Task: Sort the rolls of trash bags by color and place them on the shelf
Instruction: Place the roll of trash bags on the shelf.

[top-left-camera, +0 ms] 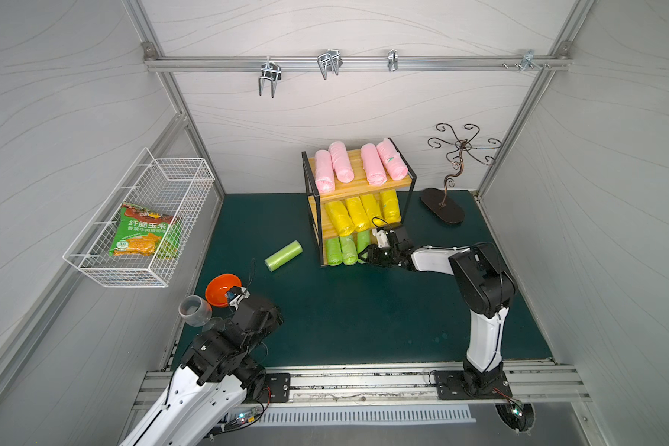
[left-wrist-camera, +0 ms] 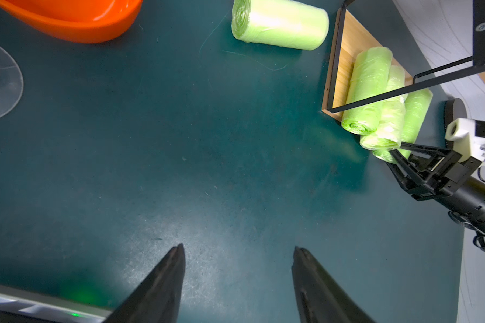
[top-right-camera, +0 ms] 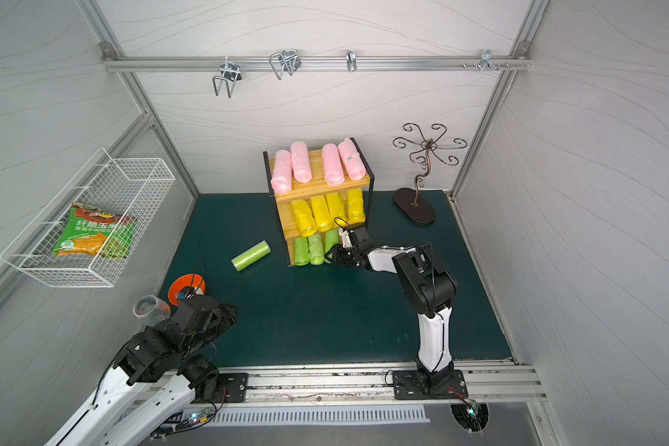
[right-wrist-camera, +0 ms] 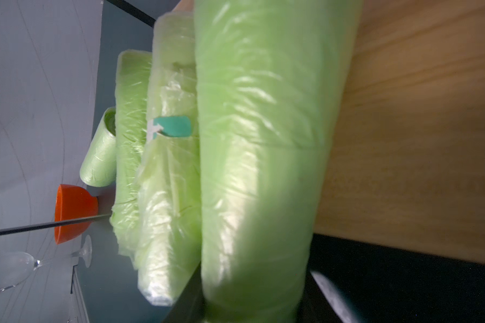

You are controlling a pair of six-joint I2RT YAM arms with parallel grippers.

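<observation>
On the bottom board (right-wrist-camera: 403, 125) of the shelf (top-left-camera: 357, 165), third from its left end, the right gripper (top-left-camera: 364, 257) is closed round a green roll (top-left-camera: 362, 241), beside two shelved rolls (top-left-camera: 333, 251); whether it rests on the board I cannot tell. Let go early, it could roll off the front edge, or a nudge could shove its neighbours. One loose green roll (top-left-camera: 283, 255) lies on the mat (top-left-camera: 364, 316) off the shelf's left end; the left gripper (left-wrist-camera: 238, 249) hangs half open, empty.

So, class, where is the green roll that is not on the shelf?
In both top views the loose green roll lies on the mat, left of the shelf, between it and the orange bowl.
</observation>
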